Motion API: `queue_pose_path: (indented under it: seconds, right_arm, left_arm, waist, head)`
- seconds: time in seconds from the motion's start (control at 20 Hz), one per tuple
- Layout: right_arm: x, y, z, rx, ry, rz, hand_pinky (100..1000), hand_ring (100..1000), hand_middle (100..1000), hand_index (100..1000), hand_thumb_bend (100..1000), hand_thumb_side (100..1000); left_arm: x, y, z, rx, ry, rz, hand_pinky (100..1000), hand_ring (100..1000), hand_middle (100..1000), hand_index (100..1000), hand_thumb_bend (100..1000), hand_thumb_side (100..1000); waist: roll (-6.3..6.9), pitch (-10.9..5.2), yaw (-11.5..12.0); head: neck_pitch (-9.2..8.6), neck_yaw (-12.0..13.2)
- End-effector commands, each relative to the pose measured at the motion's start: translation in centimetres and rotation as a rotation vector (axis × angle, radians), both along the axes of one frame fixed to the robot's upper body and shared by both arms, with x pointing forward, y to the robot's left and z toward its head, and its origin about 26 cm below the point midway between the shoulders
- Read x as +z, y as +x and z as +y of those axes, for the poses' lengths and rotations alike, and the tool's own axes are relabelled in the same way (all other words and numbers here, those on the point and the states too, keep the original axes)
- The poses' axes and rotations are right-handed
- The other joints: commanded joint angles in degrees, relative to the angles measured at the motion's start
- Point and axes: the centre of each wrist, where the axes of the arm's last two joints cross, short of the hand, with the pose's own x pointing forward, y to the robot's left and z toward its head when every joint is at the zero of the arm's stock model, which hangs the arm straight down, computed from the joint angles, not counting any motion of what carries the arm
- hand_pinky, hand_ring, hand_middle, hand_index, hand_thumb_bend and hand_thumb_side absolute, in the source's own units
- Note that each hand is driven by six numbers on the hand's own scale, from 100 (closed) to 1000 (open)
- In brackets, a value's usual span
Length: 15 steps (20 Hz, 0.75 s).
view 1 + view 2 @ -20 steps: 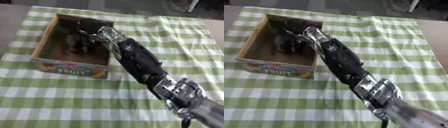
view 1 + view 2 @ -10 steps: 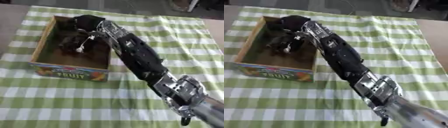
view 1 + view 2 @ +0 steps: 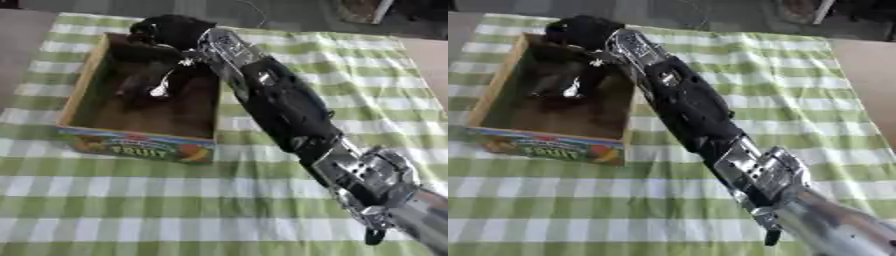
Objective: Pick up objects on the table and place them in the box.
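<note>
A cardboard fruit box (image 3: 136,144) stands on the left of the green checked cloth. Inside it lies a dark object (image 3: 133,89) with a thin pale, shiny part (image 3: 161,90) of my right hand beside it. My right arm (image 3: 280,107) reaches from the lower right across the box's right wall. My right hand (image 3: 171,31) is a dark shape over the box's far edge, above and behind the dark object. I cannot see whether it holds anything. My left hand shows in neither view.
The green and white checked cloth (image 3: 579,210) covers the table. Bare tabletop shows at the far right (image 3: 868,75). A white furniture leg stands beyond the far edge (image 3: 815,10).
My right hand has risen a little at the box's far edge. The dark object stays on the box floor.
</note>
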Motion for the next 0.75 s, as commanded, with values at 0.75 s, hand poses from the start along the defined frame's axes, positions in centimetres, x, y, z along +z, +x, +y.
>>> queue_pose_path:
  seconds: [0.75]
  right_arm:
    - [11.3,-10.6,-5.3,0.19,0.473,-0.179,937,996,901,991,100,845]
  left_arm:
    - [0.6,-0.5,0.6,0.044,0.018,-0.016,302,339,614,381,100,752]
  waist:
    - [1.64,-2.19,-3.2]
  head:
    - [0.62,5.2]
